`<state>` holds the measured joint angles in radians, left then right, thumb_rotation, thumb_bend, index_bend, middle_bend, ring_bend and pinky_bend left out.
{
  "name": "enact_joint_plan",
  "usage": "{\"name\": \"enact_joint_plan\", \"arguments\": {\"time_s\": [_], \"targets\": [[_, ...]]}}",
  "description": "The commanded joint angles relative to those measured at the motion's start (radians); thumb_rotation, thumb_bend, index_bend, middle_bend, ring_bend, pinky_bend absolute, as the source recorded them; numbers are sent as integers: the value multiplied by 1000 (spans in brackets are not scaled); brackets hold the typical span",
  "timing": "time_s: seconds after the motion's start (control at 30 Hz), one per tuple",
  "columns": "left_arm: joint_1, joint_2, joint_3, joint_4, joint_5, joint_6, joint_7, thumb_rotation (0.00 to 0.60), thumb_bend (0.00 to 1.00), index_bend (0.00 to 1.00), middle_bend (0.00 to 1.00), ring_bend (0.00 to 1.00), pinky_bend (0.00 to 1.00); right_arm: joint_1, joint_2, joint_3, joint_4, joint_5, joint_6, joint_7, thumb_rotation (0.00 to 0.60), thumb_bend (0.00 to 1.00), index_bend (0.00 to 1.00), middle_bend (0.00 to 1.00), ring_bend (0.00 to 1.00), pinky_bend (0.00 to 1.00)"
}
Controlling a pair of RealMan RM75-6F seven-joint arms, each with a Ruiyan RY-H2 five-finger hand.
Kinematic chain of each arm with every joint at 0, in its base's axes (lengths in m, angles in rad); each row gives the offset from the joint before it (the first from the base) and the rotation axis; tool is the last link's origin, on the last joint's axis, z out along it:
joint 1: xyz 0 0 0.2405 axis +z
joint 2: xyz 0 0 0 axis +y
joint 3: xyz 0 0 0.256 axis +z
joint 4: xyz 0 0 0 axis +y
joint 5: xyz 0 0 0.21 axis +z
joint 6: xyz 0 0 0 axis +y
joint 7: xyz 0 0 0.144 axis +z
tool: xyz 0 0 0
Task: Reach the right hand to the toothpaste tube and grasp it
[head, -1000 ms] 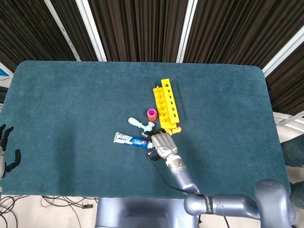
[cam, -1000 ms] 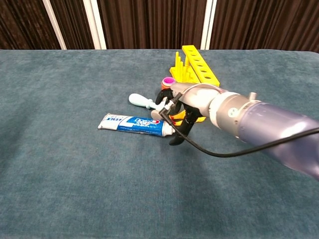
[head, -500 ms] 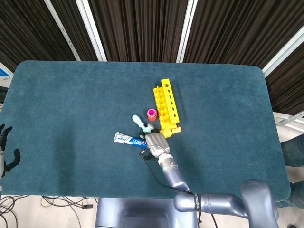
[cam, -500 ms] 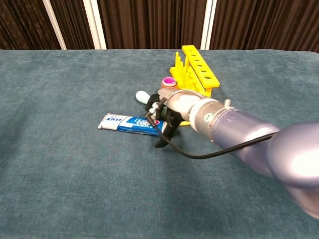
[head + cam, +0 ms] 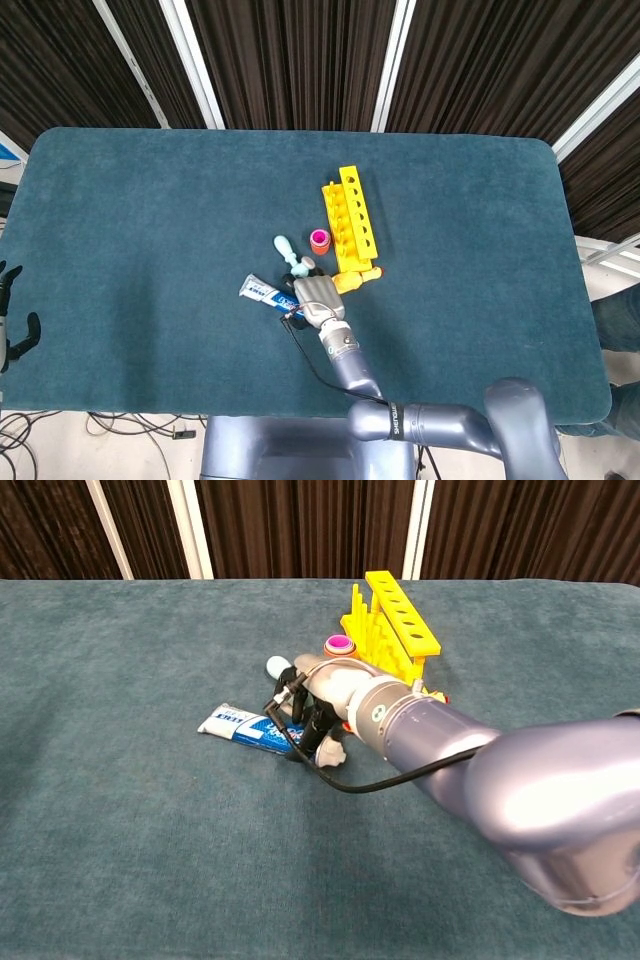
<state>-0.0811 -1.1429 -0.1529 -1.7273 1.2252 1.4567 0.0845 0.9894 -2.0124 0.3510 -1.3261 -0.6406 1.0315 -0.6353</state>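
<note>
Lying under fingers (image 5: 312, 723): toothpaste tube (image 5: 243, 728)

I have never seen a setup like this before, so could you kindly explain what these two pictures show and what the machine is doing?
This is a two-armed robot at a table with a dark teal cloth. One picture looks down from its head, the other forward from its chest. The right robot hand is down over one end of a toothpaste tube, fingers curled around it. Nearby lie a light blue tool, a pink cup and a yellow rack. The left robot hand waits at the table's edge, holding nothing.
</note>
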Motion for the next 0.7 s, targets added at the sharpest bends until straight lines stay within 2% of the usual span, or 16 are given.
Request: {"name": "enact_joint_plan", "arguments": {"time_s": [0.03,0.2,0.4,0.6,0.7], "targets": [[0,1,-2,-1,-4,-1,-1,600,526,88,0,0,0,-1,-8,-2,5,2,3,0,600,335,286,390,563,192],[-1,2,-3,-5,-9,-3,1,600,526,88,0,0,0,-3,-25,-4,10,1,16,-4,600,335,287,386,521,192],[-1,2,-5,-7,-13,-2,-2,600,531,88,0,0,0,2,-55,16,34,25,33,-17,600,334,288,385,466,192],[-1,4,-7,-11,-22,-6,-3,600,532,88,0,0,0,6,-68,30,43,37,37,-27,600,331,288,391,471,192],[0,4,-9,-13,-24,-2,-5,600,532,88,0,0,0,7,-69,23,52,50,32,-48,600,332,292,424,504,192]]}}
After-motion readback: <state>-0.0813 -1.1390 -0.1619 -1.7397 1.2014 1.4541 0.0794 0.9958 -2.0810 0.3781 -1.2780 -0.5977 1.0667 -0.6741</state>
